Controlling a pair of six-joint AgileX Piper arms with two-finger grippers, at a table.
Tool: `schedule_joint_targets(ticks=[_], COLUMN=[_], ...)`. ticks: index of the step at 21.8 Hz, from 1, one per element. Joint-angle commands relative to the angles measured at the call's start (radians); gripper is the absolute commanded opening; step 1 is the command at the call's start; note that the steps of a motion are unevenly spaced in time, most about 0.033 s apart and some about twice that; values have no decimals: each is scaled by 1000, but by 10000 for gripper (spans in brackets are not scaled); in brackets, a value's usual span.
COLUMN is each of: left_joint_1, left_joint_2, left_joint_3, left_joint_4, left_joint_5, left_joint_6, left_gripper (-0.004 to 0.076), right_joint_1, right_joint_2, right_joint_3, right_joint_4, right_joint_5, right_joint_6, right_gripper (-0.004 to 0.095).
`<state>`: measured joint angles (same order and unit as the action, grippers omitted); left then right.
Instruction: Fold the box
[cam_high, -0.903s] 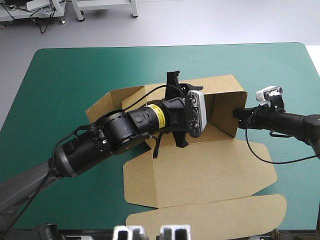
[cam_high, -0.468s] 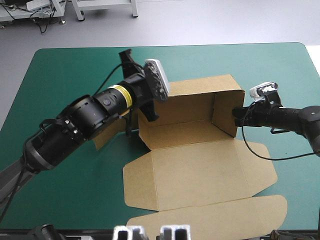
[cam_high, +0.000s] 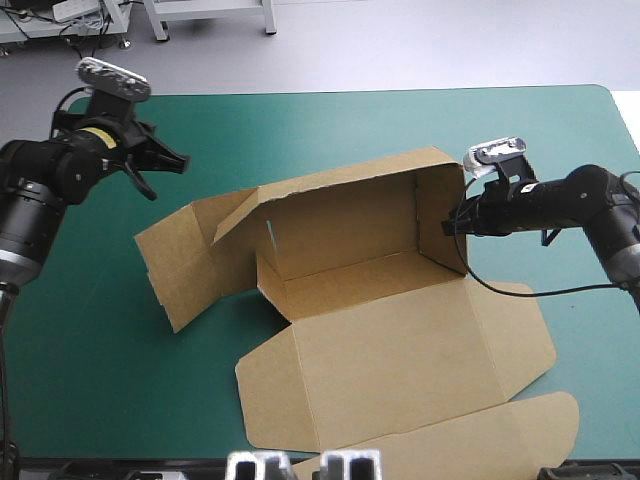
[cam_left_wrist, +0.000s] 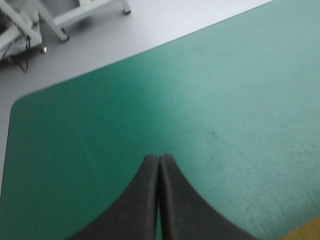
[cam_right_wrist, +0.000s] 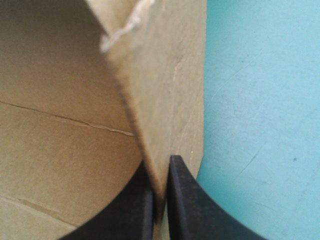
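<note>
**Q:** Where is the box (cam_high: 400, 350), and what is its condition?

**A:** It lies on the teal-green table (cam_high: 350, 130), at mid-table and reaching the near edge. It is a cut sheet of brown board, partly erected as an open tray. The back wall (cam_high: 340, 215) stands upright. The right end wall (cam_high: 440, 215) also stands upright, at a right angle to it. The left end panel (cam_high: 180, 260) is not tucked: it splays outward toward the table's left edge, leaning rather than upright. The lid (cam_high: 420, 330) lies flat on the cover toward the near edge, a rounded flap at its right side. Its long tuck flap (cam_high: 450, 435) lies at the near edge.

**Q:** What is the state of the right gripper (cam_high: 452, 225)?

**A:** Its black fingers are clamped on the right end wall. In the right wrist view (cam_right_wrist: 161, 165) one finger is inside the tray and the other outside, with the board's edge pinched between them.

**Q:** And the left gripper (cam_high: 165, 162)?

**A:** It is near the table's far left corner, well apart from the box. The left wrist view (cam_left_wrist: 159, 157) shows its fingers pressed together in one pointed arch. Nothing is between them, and bare cover lies ahead.
</note>
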<state>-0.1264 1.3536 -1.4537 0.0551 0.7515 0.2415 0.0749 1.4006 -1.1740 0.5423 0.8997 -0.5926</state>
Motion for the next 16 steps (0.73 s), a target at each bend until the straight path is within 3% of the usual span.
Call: schedule_joint_targets(ticks=[1,6,8,14,16], left_joint_1=[135,302,336,337,337], left_joint_2=[-14,49,83,141,148], left_joint_3=[-36,-36,-36,-36,-36], left_joint_4=[-116,-324,-408,-452,-452], left_joint_5=[54,272,348,379,375], left_joint_6=[26,122,148,178,197], left_gripper=[-9,-9,-9,-9,-9], right_joint_1=[54,66,66,68,72], right_joint_2=[-9,134,213,354,370], right_joint_3=[-105,-258,-312,-371,-371], right_joint_4=[-100,-188,-194,-202,-202], right_joint_5=[52,192,184,71,31], right_joint_6=[175,268,285,269,262], right_gripper=[-11,-13,-13,-3,90])
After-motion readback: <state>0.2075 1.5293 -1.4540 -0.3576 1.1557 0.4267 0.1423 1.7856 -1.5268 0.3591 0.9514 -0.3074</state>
